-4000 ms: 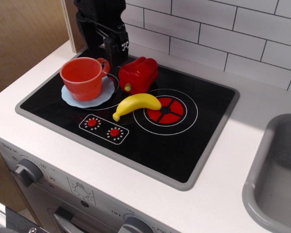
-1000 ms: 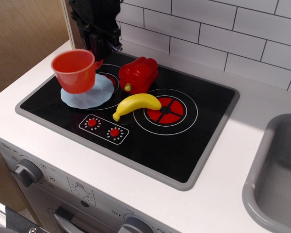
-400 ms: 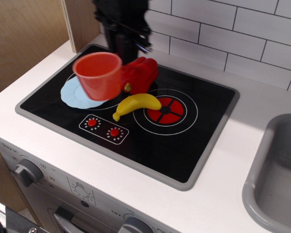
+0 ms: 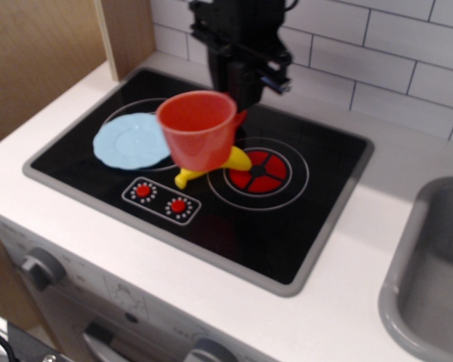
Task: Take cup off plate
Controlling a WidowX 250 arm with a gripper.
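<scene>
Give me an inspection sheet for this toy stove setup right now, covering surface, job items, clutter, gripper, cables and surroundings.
Surface: black stovetop set in a white counter.
Job's things: cup lifted in the air, clear of the plate; plate bare on the left burner.
Clutter: banana, mostly hidden behind the cup; pepper not visible.
Gripper: gripper behind the cup at its handle side; fingers hidden, grip implied.
Cables: a black one at the bottom-left corner, in front of the oven.
Surroundings: tiled wall, sink, wooden panel, oven knobs.
</scene>
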